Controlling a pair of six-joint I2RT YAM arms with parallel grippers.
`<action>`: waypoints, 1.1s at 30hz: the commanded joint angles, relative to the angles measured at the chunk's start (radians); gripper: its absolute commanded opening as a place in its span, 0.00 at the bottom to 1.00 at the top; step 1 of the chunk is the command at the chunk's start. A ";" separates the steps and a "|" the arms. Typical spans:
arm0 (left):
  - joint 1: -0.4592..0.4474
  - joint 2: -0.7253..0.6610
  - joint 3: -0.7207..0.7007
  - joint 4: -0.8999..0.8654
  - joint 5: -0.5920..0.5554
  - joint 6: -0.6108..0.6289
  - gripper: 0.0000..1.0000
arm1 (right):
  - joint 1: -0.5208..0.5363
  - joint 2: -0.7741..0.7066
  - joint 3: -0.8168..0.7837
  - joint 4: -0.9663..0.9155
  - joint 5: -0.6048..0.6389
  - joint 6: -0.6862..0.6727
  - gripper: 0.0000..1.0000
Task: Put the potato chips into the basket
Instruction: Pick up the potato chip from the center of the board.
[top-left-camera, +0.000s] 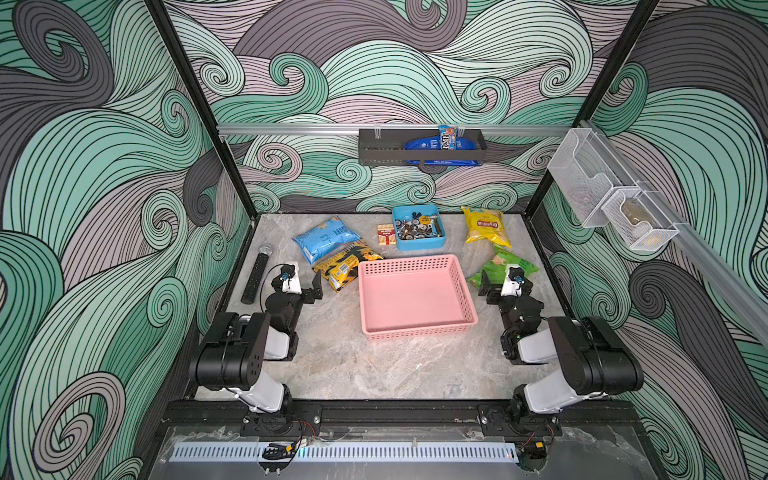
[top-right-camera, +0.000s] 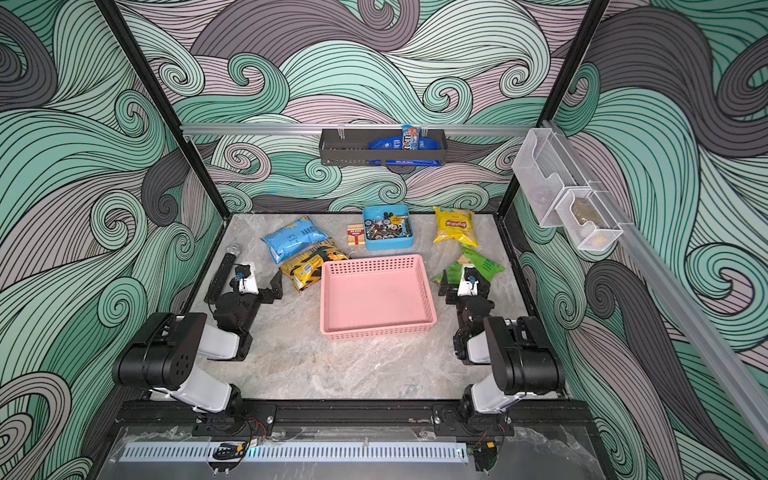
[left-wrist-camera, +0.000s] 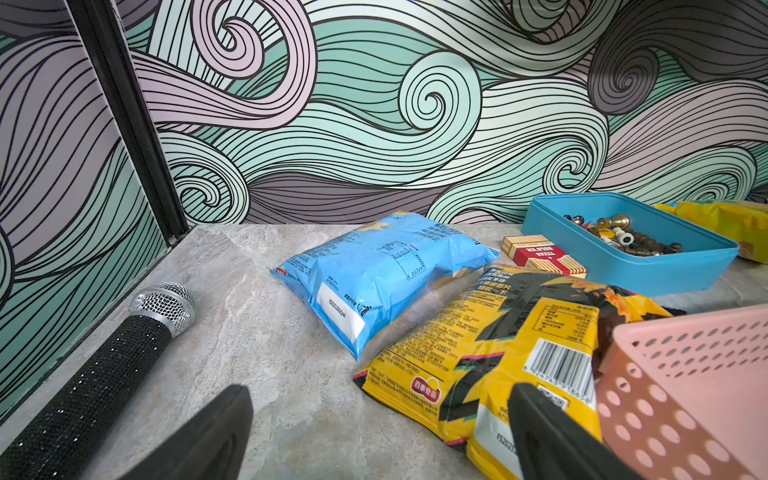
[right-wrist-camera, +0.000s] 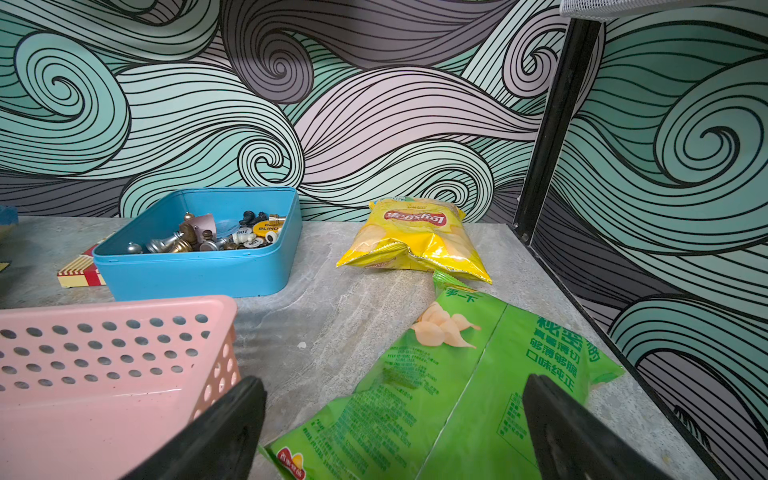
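Left wrist view: the left gripper (left-wrist-camera: 380, 395) stands wide open and holds nothing, low over the desk (left-wrist-camera: 270, 353). One finger is above the near end of the black-and-yellow chip bag (left-wrist-camera: 490, 353), and the other is over bare surface near the microphone (left-wrist-camera: 104, 374).

In the right wrist view the right gripper (right-wrist-camera: 395, 382) is also spread wide and holds nothing. It hangs over the near end of the green chip bag (right-wrist-camera: 457, 395).

In both top views the pink basket (top-left-camera: 409, 264) sits at the middle of the desk, and all four bags lie outside it. The light blue bag (top-left-camera: 326, 239) lies toward the far left corner. The black-and-yellow bag overlaps its near edge and touches the basket's far left corner. The yellow bag (top-left-camera: 484, 226) lies near the far right corner. The green bag lies along the right edge, beside the basket, its far tip reaching the yellow bag. The blue tray (top-left-camera: 422, 246) and a small red-and-cream box (top-left-camera: 385, 235) sit by the far edge.
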 joint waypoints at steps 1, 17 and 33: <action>0.007 0.012 -0.004 0.027 -0.005 -0.004 0.99 | -0.006 0.001 0.016 0.007 0.005 0.003 1.00; 0.012 -0.405 0.650 -1.630 0.075 0.184 0.99 | -0.040 -0.436 0.337 -1.097 -0.022 0.726 1.00; 0.013 -0.467 0.476 -1.641 0.250 0.193 0.98 | -0.190 -0.456 0.344 -1.376 -0.323 0.700 0.83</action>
